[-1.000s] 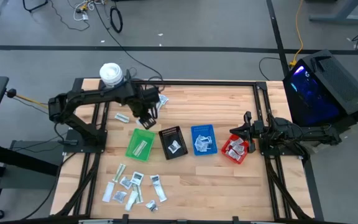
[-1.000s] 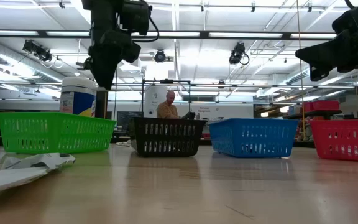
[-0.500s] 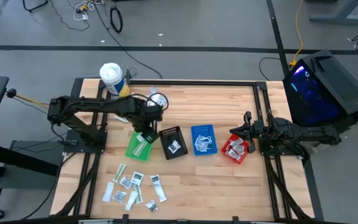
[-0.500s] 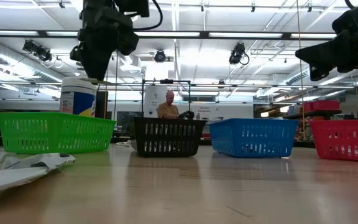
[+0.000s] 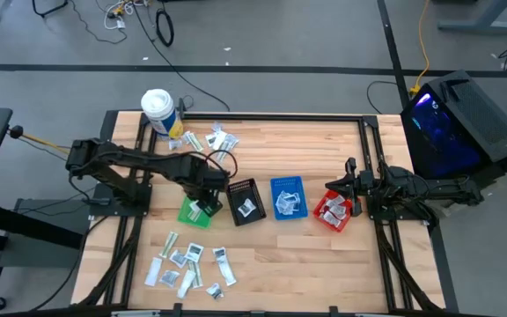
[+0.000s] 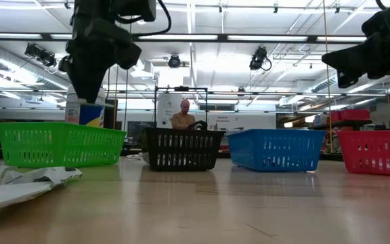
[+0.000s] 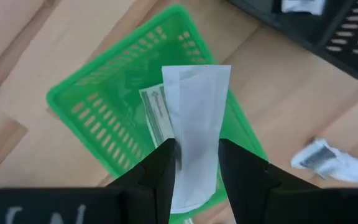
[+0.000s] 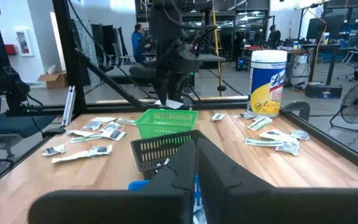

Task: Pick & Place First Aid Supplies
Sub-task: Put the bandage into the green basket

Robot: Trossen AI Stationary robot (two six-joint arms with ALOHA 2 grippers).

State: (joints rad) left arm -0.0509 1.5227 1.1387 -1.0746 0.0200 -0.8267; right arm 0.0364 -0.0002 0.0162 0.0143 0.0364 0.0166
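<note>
The left hand (image 5: 202, 204) hangs over the green bin (image 5: 188, 211), which lies toward nine o'clock from the counter's (image 5: 306, 255) centre; its two fingers (image 7: 160, 174) are clamped on a flat white sachet (image 7: 194, 124), held upright so that it sticks out past the fingertips above the bin's open mouth (seen through the wrist camera, at least one greenish-printed packet (image 7: 156, 112) already lies on the bin's floor beneath it). In the low view the same hand (image 6: 87, 91) shows dark above the green bin's (image 6: 59, 144) wall, clear of its rim.

The right hand (image 5: 349, 169) waits near three o'clock, just past the red bin (image 5: 338, 222); its fingers (image 8: 216, 165) are pressed together with nothing between them.

Four bins stand in a row across the middle of the counter: green, then the black bin (image 5: 255, 188), then the blue bin (image 5: 299, 183), then red; each of the last three holds one or more pale sachets.

More first aid supplies lie loose in two places: a cluster of sachets (image 5: 190, 266) toward seven o'clock, near the front edge, and a smaller scatter (image 5: 211, 141) toward eleven o'clock, just beside a white tub (image 5: 158, 109) with a yellow and blue label at the counter's far corner.

Beyond the counter, a person (image 6: 183, 115) shows in the room behind the black bin.
</note>
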